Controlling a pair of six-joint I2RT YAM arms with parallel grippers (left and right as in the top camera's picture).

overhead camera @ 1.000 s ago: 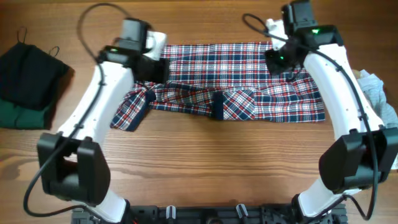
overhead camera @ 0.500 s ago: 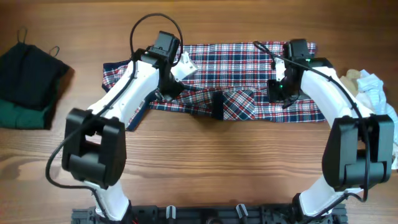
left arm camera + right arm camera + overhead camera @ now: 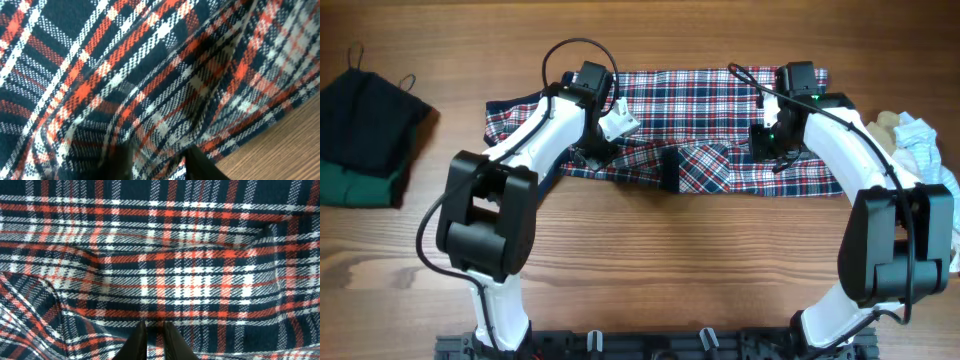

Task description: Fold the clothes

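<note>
plaid garment (image 3: pixel 720 130): soft, light, limp | best taken at hem edge | left end effector (image 3: pixel 155 162) state unclear | right end effector (image 3: pixel 154 339) nearly clenched, on cloth

Left arm: reaches forward from the base, bent inward at the elbow, wrist low over the table's middle. Left gripper (image 3: pixel 588 155): pointed down; in the wrist view only dark finger (image 3: pixel 202 165) tips show at the lower edge, their gap unclear.

Right arm: arcs forward from the base and curls inward, wrist low. Right gripper (image 3: pixel 153 339): pointed down, fingers (image 3: pixel 137 342) nearly together with a narrow slit between the tips.
</note>
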